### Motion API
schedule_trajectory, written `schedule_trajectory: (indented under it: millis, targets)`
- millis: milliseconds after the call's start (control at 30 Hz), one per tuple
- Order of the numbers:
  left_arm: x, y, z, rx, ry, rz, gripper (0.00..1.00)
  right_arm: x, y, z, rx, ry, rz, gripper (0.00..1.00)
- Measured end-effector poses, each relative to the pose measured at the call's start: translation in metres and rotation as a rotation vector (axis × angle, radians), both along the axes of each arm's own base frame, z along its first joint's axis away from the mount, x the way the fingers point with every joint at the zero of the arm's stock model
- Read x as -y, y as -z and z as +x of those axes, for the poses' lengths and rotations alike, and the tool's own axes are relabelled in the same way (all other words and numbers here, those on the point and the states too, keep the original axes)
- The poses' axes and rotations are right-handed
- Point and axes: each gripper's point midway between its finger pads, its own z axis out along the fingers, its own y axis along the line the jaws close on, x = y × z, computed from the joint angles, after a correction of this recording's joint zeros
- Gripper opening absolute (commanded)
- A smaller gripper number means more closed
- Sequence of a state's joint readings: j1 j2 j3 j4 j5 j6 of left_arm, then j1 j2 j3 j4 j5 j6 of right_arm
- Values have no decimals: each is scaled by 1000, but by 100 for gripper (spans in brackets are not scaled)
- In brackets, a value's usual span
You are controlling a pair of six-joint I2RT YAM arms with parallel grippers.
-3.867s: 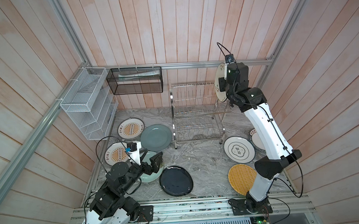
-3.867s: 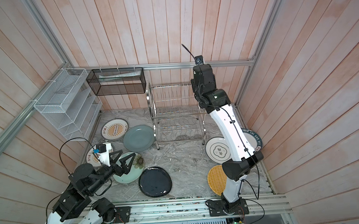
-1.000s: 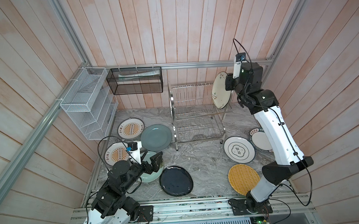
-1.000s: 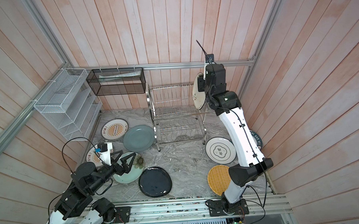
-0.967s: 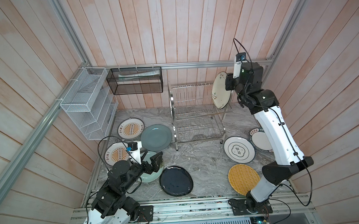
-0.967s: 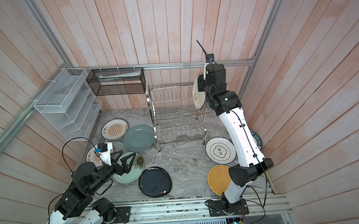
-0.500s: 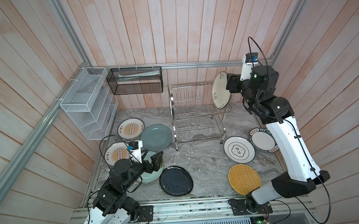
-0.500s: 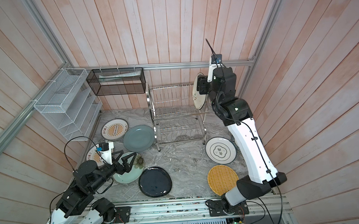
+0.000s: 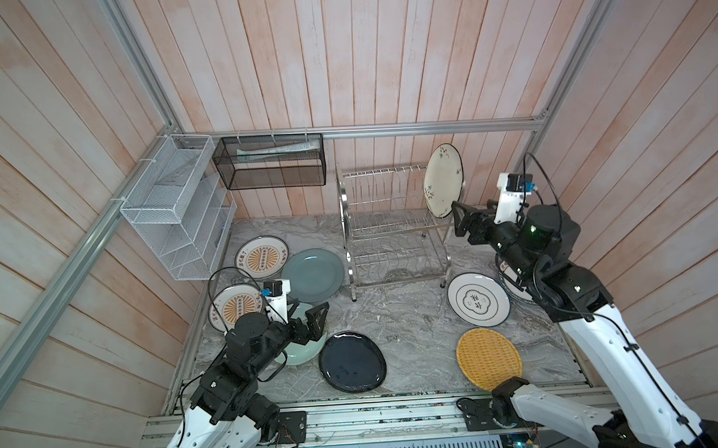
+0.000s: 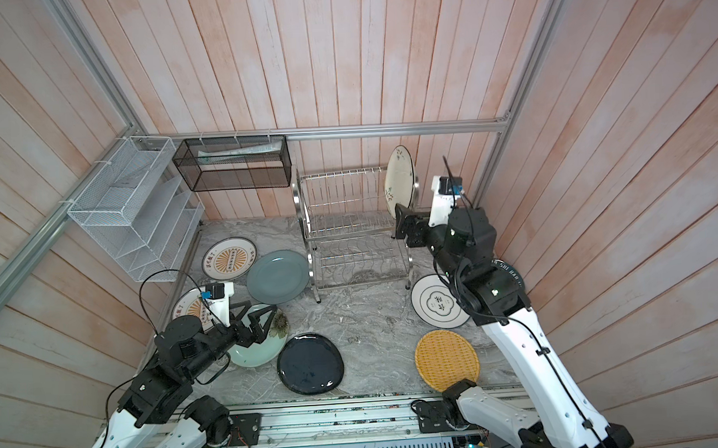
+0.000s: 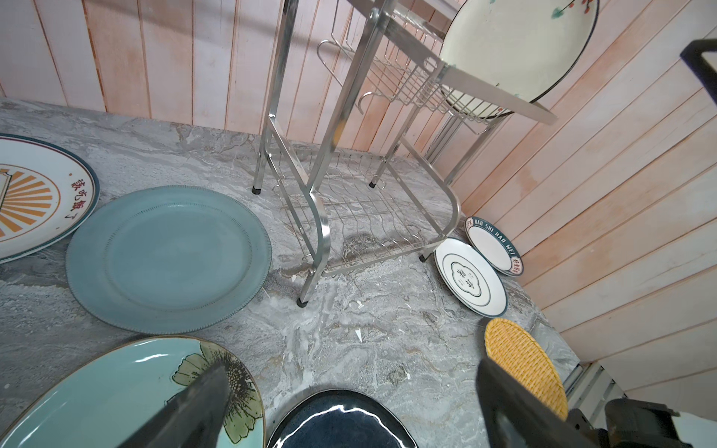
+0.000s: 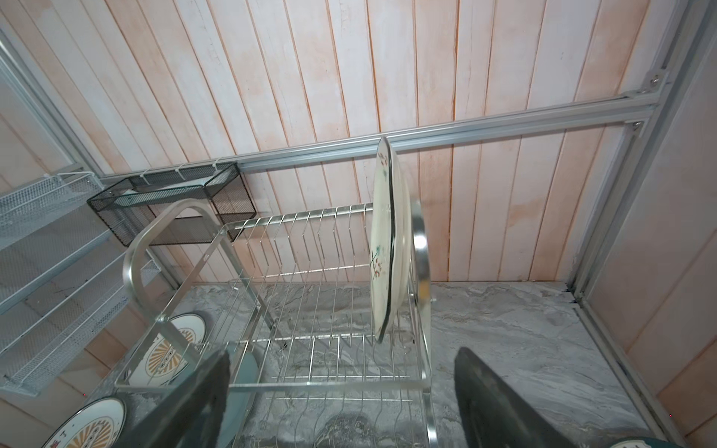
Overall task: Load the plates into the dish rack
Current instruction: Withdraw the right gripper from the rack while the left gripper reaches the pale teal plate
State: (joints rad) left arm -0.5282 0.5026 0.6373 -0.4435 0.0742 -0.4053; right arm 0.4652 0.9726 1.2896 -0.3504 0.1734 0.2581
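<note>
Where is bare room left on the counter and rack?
Rack: upper slots left of the cream plate are free, so is the lower tier. Counter: bare between the rack's feet, navy plate, lettered plate and yellow plate. Crowded: left side, where sunburst plates, grey-blue plate and green plate sit packed.

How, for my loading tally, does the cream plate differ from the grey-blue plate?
The cream plate stands on edge in the dish rack's top tier; the grey-blue plate lies flat on the table beside the rack. The cream plate has a dark rim and small painted sprigs; the grey-blue plate is plain. Both are round dinner plates.
</note>
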Motion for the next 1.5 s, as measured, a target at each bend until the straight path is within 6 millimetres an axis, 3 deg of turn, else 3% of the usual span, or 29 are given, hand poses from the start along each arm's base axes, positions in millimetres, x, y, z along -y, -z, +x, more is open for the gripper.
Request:
schedule_trajectory:
  millis: [233, 400, 567, 867, 1067, 1233, 1500]
  targets:
    - [5, 31, 12, -116, -11, 55, 100, -12, 71, -39, -9, -159, 86, 92]
    - [3, 56, 21, -220, -37, 93, 100, -37, 126, -42, -56, -288, 120, 92]
    - [-15, 70, 39, -312, -106, 44, 100, -58, 174, -48, -115, -404, 133, 92]
    - [-87, 96, 95, -469, -269, -258, 100, -114, 217, -75, -147, -655, 153, 92]
    - [-99, 125, 118, -538, -285, -314, 93, -152, 229, -98, -153, -794, 124, 92]
    - [-110, 151, 138, -596, -321, -286, 91, -161, 229, -101, -138, -832, 124, 92]
    - [-125, 176, 165, -608, -345, -267, 85, -163, 222, -105, -93, -855, 141, 92]
